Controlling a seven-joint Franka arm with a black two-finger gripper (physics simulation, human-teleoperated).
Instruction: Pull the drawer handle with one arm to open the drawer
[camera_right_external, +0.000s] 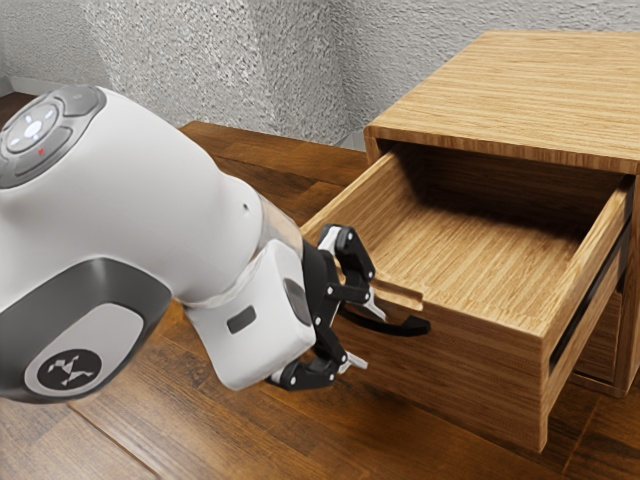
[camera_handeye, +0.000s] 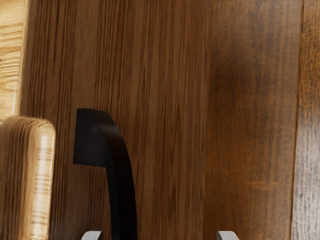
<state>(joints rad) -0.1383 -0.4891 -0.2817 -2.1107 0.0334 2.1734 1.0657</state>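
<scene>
**Drawer stood far out of the cabinet**

The one drawer (camera_right_external: 470, 250) stood well out of the cabinet (camera_right_external: 520, 90), its front edge clear, with open counter (camera_right_external: 250, 160) in front of the cabinet. Its single black handle (camera_right_external: 405, 326) sat on the front panel, on the side farthest from the cabinet. The claw (camera_right_external: 362, 333) was spread wide and gripped nothing. The handle ran just beside one fingertip (camera_handeye: 92, 235), with the other well apart.

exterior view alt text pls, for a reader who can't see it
A wooden drawer stands pulled well out of its cabinet. The white arm reaches in from the exterior view's left, and its black hand is open, with the drawer's black handle between the spread fingers.
</scene>
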